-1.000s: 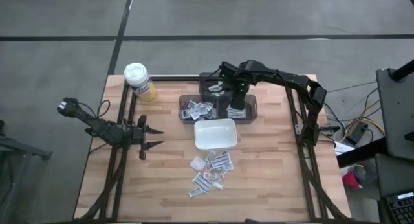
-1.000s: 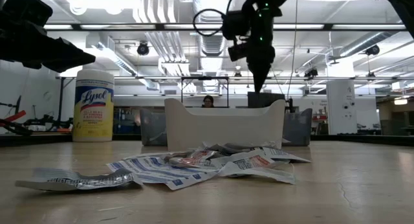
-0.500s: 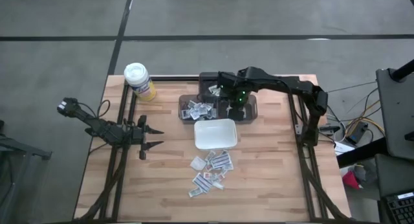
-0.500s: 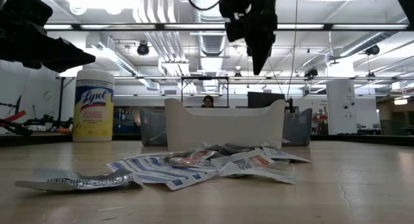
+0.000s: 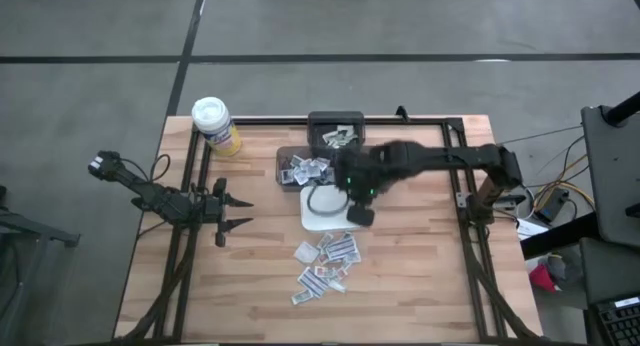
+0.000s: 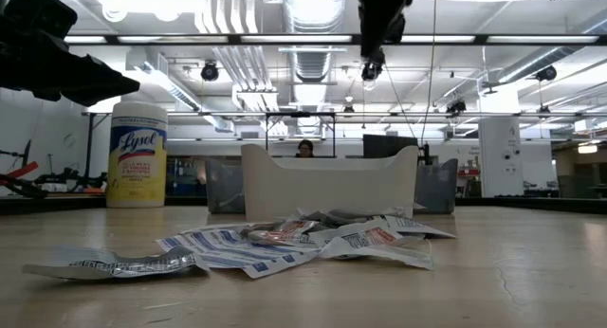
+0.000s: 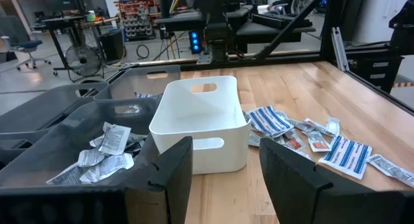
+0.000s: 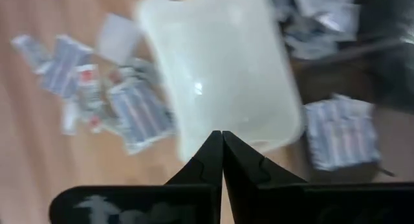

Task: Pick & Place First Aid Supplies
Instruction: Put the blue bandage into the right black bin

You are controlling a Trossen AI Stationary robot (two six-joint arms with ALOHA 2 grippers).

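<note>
- The right hand hangs over the right part of the white dish, fingers pressed together; nothing shows between the tips in its wrist view, so it seems to carry no packet.
- I judge that placing suits a reach toward the loose packets just beyond the dish.
- The white dish sits empty in the middle of the bench, between the dark trays and the loose pile, handy as a drop spot.
- The first aid packets lie scattered on the bench just in front of the dish; more packets fill the dark trays behind it.
- The left hand waits spread open, well apart at the bench's left side.
- A Lysol canister stands upright at the far left corner, out of the working area.
</note>
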